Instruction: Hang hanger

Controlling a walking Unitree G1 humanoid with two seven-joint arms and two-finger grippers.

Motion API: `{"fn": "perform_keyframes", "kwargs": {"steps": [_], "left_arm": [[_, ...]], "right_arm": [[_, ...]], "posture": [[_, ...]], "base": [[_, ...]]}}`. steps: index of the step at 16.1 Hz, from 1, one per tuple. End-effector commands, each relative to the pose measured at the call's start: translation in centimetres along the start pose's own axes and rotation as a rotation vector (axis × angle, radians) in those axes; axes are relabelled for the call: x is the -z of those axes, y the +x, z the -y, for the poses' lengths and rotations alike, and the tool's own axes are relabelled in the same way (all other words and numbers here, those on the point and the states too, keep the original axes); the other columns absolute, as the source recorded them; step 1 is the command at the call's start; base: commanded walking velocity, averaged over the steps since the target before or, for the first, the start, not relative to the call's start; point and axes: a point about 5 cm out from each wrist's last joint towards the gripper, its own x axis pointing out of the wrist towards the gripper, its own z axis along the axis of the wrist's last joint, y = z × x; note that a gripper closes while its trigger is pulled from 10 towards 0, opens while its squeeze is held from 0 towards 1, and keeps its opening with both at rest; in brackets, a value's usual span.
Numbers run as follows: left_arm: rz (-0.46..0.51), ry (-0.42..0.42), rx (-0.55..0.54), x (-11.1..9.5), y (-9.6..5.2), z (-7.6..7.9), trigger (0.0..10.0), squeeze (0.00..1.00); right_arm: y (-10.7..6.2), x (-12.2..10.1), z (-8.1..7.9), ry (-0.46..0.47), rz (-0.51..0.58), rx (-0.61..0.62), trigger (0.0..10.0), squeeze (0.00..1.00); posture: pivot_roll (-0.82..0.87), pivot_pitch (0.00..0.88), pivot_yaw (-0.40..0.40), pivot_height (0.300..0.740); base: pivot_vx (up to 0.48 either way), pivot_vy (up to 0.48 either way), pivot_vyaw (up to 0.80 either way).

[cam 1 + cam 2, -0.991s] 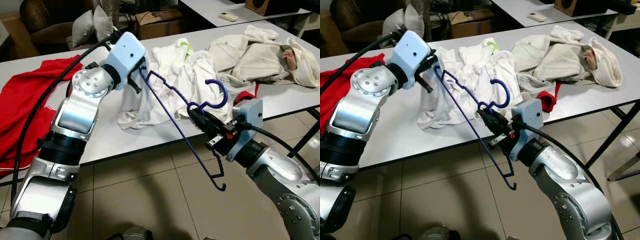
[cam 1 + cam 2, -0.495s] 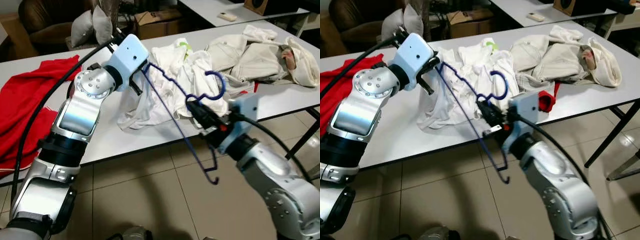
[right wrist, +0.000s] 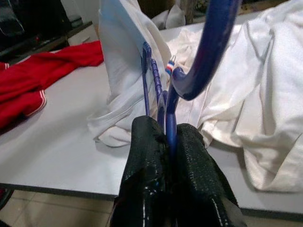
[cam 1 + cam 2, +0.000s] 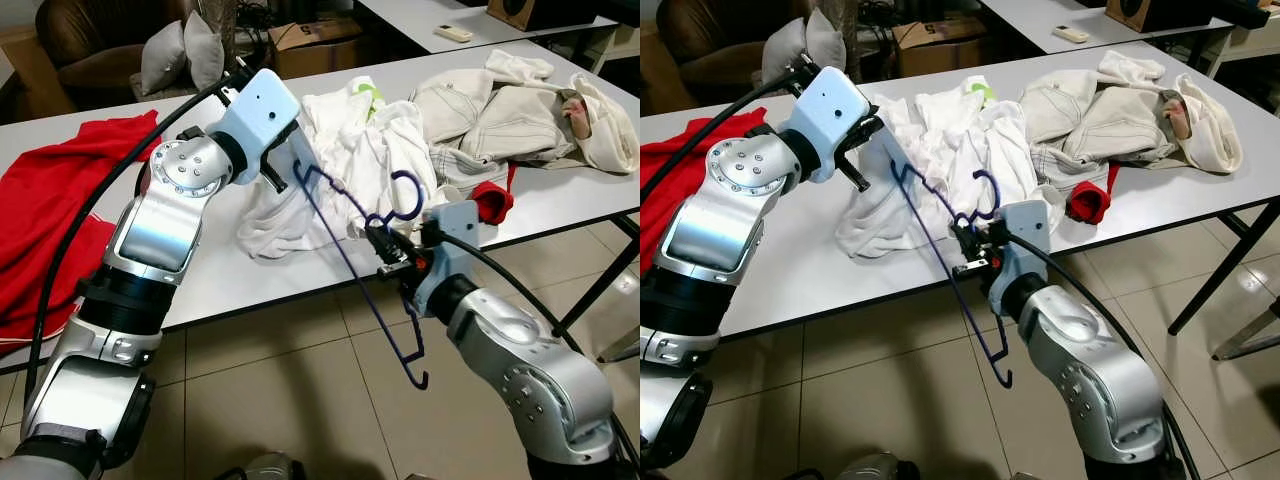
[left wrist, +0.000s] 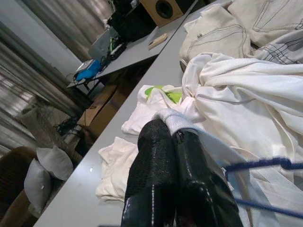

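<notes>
Blue thin wire hanger point(image 4: 345, 235) held in air over front edge of white bench point(image 4: 210, 275), slanting down toward tiled floor point(image 4: 300, 400). Right gripper point(image 4: 378, 245) pinching hanger neck just below hook, fingers point(image 3: 156, 156) pressed on wire. Left gripper point(image 5: 177, 142) pressed together on fold of white cloth garment point(image 4: 375, 160), lifting it beside hanger's upper end. Hanger's lower end hangs free below bench edge. Red cloth point(image 4: 50, 210) on bench at left; cream jacket point(image 4: 510, 115) at right.
</notes>
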Motion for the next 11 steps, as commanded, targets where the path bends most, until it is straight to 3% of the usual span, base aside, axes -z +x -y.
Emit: {"fn": "perform_keyframes", "kwargs": {"steps": [1,4,6,7,9,11], "left_arm": [[0.015,0.014,0.005,-0.6,0.0,0.0,0.0,0.00],[0.012,0.016,-0.031,-0.5,-0.2,-0.5,0.0,0.00],[0.016,0.027,-0.141,-0.6,-0.7,-3.0,0.0,0.00],[0.018,0.029,-0.153,-0.7,-0.8,-3.4,0.0,0.00],[0.036,0.022,-0.223,-0.9,-1.3,-5.1,0.0,0.00],[0.036,0.041,-0.315,-0.8,-2.1,-7.6,0.0,0.00]], "right_arm": [[0.5,0.3,-0.3,-0.002,-0.047,-0.010,10.0,0.00],[0.5,1.5,-0.7,0.000,-0.135,-0.027,10.0,0.00],[0.5,2.8,0.9,0.008,-0.209,0.078,10.0,0.00],[0.6,2.8,1.3,0.007,-0.210,0.101,10.0,0.00],[1.0,1.8,3.4,-0.013,-0.176,0.195,10.0,0.00],[2.1,-1.7,5.8,-0.077,-0.052,0.256,10.0,0.00]], "posture": [[-0.06,0.000,0.083,0.740],[-0.06,0.000,0.079,0.740],[-0.06,0.000,0.076,0.740],[-0.06,0.000,0.075,0.740],[-0.05,0.000,0.072,0.740],[-0.05,0.000,0.068,0.740]], "base": [[0.000,0.000,0.00],[0.000,0.000,0.00],[0.000,0.000,0.00],[0.000,0.000,0.00],[0.000,0.000,0.00],[0.000,0.000,0.00]]}}
